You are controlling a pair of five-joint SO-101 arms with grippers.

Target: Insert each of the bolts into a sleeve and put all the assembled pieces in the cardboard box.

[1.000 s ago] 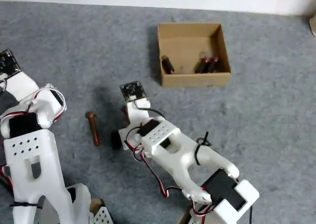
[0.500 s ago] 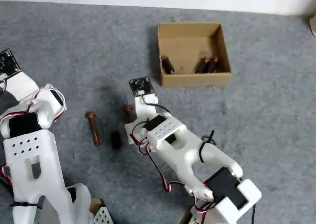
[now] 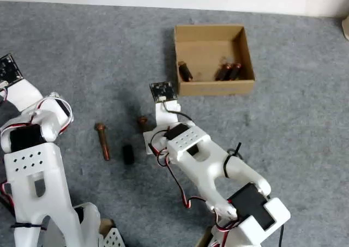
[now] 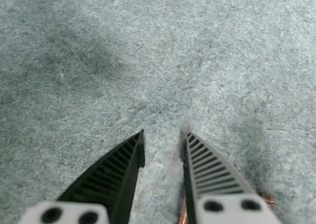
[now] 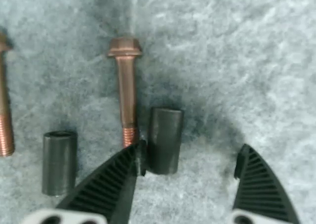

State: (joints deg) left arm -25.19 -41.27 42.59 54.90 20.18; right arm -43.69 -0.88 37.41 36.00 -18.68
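Observation:
Two copper bolts and two black sleeves lie loose on the grey carpet. In the right wrist view, one sleeve (image 5: 165,140) lies between the open fingers of my right gripper (image 5: 190,160), close to the black finger. A bolt (image 5: 126,93) lies right beside that sleeve. The other sleeve (image 5: 59,162) and the other bolt (image 5: 4,125) lie further off. From above, the right arm (image 3: 185,146) covers the near sleeve; the bolt's head (image 3: 143,120), the free sleeve (image 3: 128,154) and the second bolt (image 3: 102,142) show. My left gripper (image 4: 163,137) hangs open over bare carpet.
The cardboard box (image 3: 214,88) stands at the back, beyond the right arm, with several assembled pieces (image 3: 229,71) inside. The left arm (image 3: 32,149) takes up the left edge of the table. A bit of copper bolt (image 4: 182,215) shows behind the left gripper's white finger.
The right arm has shifted to the right and toward the box, uncovering the black sleeve on the carpet to its left. The left arm has kept still.

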